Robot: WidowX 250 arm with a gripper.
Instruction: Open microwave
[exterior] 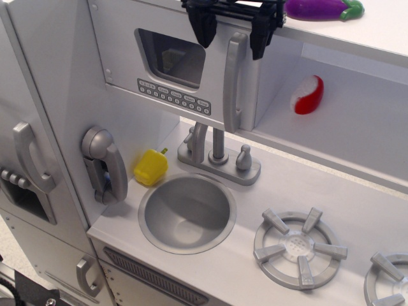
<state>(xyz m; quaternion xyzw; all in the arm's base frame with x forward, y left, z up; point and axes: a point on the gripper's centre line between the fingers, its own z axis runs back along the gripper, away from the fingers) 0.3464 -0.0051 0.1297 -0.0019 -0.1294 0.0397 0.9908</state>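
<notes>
The microwave [178, 64] is the pale grey box at the top of the toy kitchen. Its door has a small rounded window, a row of grey buttons [173, 97] and a long vertical silver handle [233, 83]. The door looks shut or nearly so. My black gripper [233, 37] hangs at the top edge, open, with one finger [204, 27] left of the handle's top and the other [261, 38] to its right. The handle's upper end lies between them. The fingers do not press on it.
A sink [187, 213] with a faucet [217, 150] sits below the microwave. A yellow toy [150, 167] lies left of the sink, next to a grey phone [102, 162]. A red and white toy [308, 94] sits on the shelf. A purple eggplant [322, 7] lies on top. Burners [298, 247] are at the right.
</notes>
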